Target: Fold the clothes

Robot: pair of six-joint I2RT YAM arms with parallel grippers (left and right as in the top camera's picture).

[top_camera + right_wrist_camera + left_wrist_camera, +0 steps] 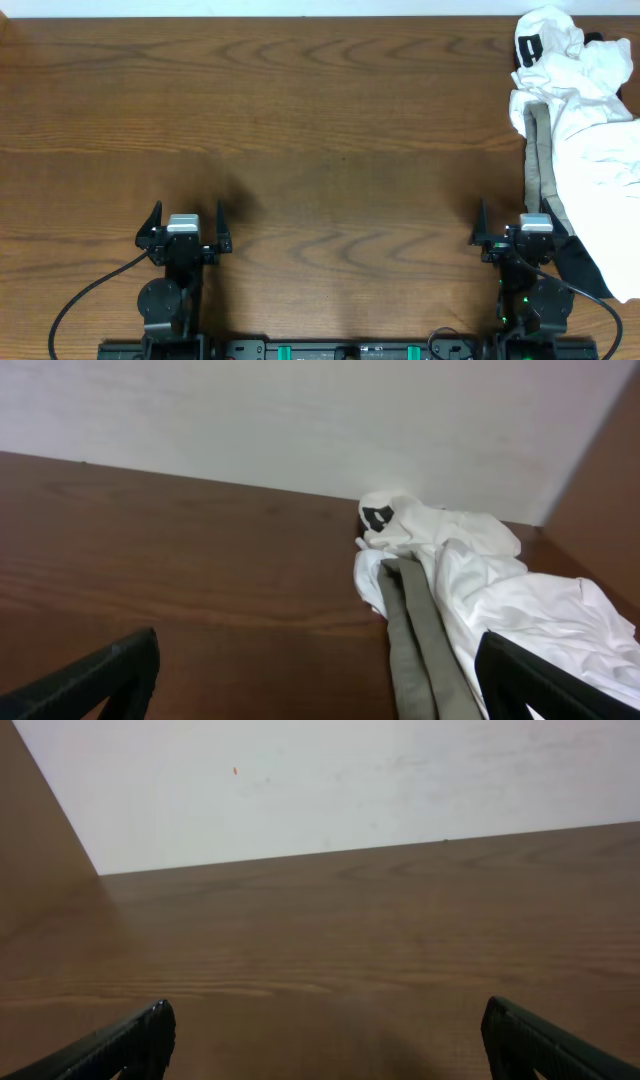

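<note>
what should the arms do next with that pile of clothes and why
Probably reach the right gripper forward and pinch an edge of the white T-shirt, to drag it toward the centre. Both grippers stand open and empty, and the shirt lies crumpled at the right edge of the table, far from the left gripper.

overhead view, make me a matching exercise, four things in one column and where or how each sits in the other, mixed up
Things:
1 white T-shirt
2 grey-beige garment
3 left hand
4 right hand

Places:
a open, over bare table, no cloth near
b long strip along the white cloth's left edge
c open, beside the strip's near end
d crumpled heap on the table's right side

Pairs: 1-d, 2-b, 3-a, 4-c
</note>
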